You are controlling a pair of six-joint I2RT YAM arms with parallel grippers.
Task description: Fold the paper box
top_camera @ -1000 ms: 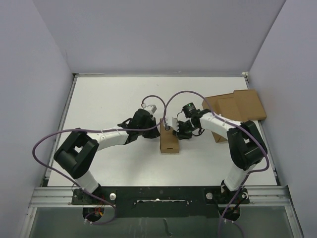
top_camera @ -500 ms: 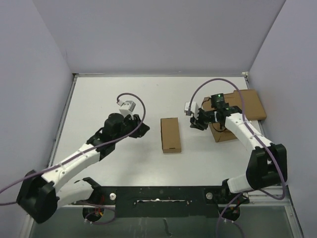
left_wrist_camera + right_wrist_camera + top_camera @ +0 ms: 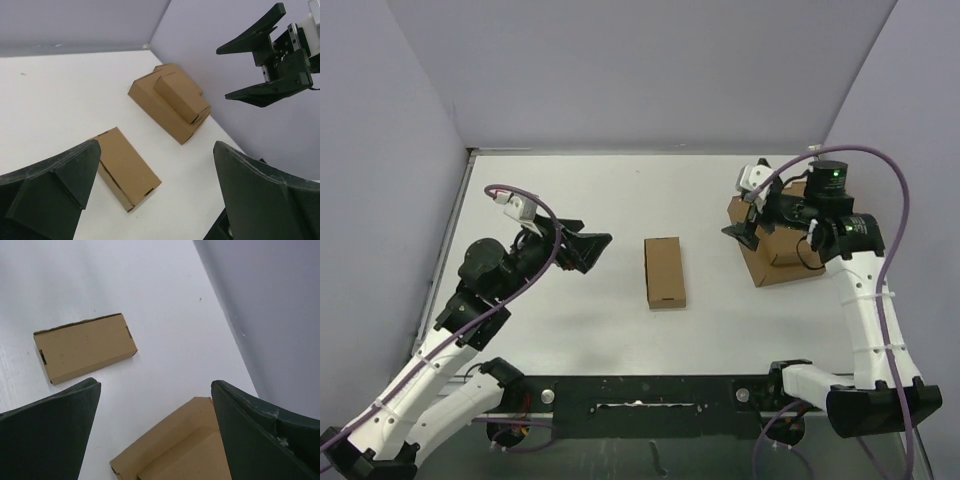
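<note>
Right of the paper box [image 3: 664, 272], right gripper [image 3: 745, 215] hovers.

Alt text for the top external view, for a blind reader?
A closed paper box lies untouched on the table. The left gripper and right gripper hang open either side, well clear, the right near stacked cardboard.

paper box [image 3: 664, 272] mid-table [image 3: 570, 195] | squat box [image 3: 181, 96] on slab [image 3: 158, 114], right
</note>
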